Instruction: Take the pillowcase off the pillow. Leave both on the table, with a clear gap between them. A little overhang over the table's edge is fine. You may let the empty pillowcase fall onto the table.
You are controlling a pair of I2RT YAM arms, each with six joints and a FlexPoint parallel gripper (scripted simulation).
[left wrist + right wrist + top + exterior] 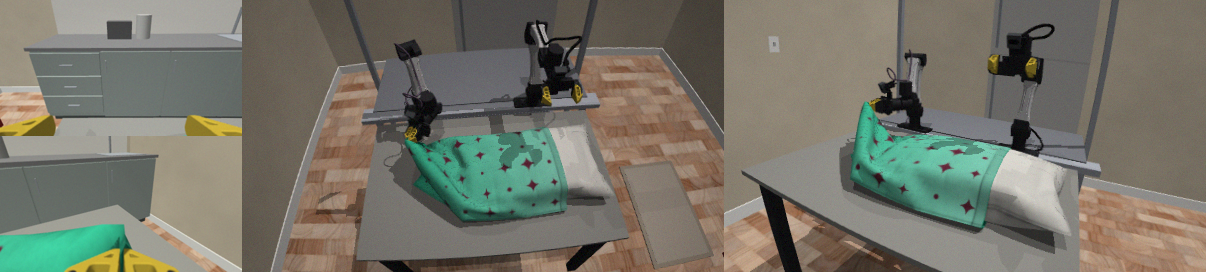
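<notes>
Beige walls (282, 60) (834, 30) (25, 36) (194, 181), wood-look floor (327, 165) (1134, 225) (24, 103) (170, 237)
</notes>
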